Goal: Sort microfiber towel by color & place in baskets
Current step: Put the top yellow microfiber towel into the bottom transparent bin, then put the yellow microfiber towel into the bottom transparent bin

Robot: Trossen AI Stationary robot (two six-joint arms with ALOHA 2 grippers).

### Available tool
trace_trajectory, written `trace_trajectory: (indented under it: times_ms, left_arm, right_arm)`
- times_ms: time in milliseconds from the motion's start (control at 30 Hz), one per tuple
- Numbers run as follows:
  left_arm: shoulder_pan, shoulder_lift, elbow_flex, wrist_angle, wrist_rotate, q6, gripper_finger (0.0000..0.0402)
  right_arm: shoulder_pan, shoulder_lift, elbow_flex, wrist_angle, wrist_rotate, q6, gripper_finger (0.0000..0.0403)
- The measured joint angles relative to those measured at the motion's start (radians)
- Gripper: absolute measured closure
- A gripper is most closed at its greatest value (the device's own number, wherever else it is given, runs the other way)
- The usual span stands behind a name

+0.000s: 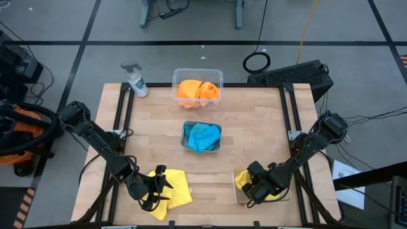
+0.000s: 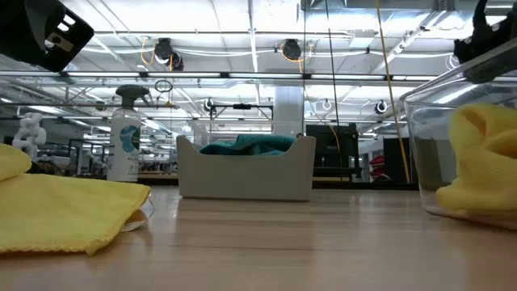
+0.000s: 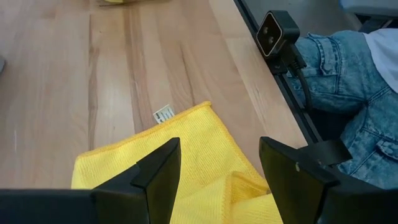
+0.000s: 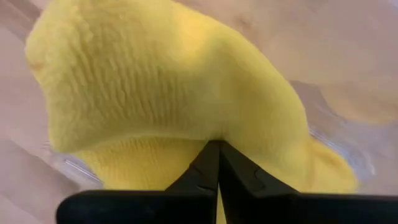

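One yellow towel (image 1: 175, 191) lies flat near the table's near edge, and in the low view this same yellow towel (image 2: 65, 212) rests on the wood. My left gripper (image 3: 217, 180) hangs open just above it, touching nothing. A second yellow towel (image 4: 168, 87) sits bunched in a clear basket (image 1: 240, 197) at the near right, and my right gripper (image 1: 255, 186) is shut on it. Two orange towels (image 1: 198, 91) fill the far basket (image 1: 180, 75). Turquoise towels (image 1: 202, 136) lie in the small greyish basket (image 2: 242, 174) at the centre. My right gripper pinches a raised fold of the yellow towel (image 4: 211, 134) between its two shut fingers (image 4: 202, 171). It comes from above, slanting toward the table's left. The towel bulges up around the fingertips, and its lower part (image 2: 477, 194) rests inside the clear basket.
A grey-white spray bottle (image 1: 135, 80) stands at the far left corner. Black frame rails (image 1: 122, 111) run along the table's sides. Bare wood lies between the centre basket and the near edge. A person in jeans (image 3: 348, 68) sits beyond the near edge.
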Motion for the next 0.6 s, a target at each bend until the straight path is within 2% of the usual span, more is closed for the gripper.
trace_trajectory:
  times_ms: [200, 367, 600]
  left_arm:
    - [0.0, 0.001, 0.0, -0.002, -0.008, -0.005, 0.0178]
    - [-0.004, 0.04, 0.0, -0.029, -0.011, -0.083, 0.0178]
    - [-0.042, 0.059, 0.001, -0.187, 0.007, -0.21, 0.0178]
  right_arm:
    - [0.0, 0.0, 0.056, -0.062, 0.008, -0.013, 0.0403]
    - [0.006, 0.0, 0.129, -0.179, 0.019, -0.037, 0.0403]
    - [0.072, -0.002, 0.318, -0.344, 0.206, -0.042, 0.0403]
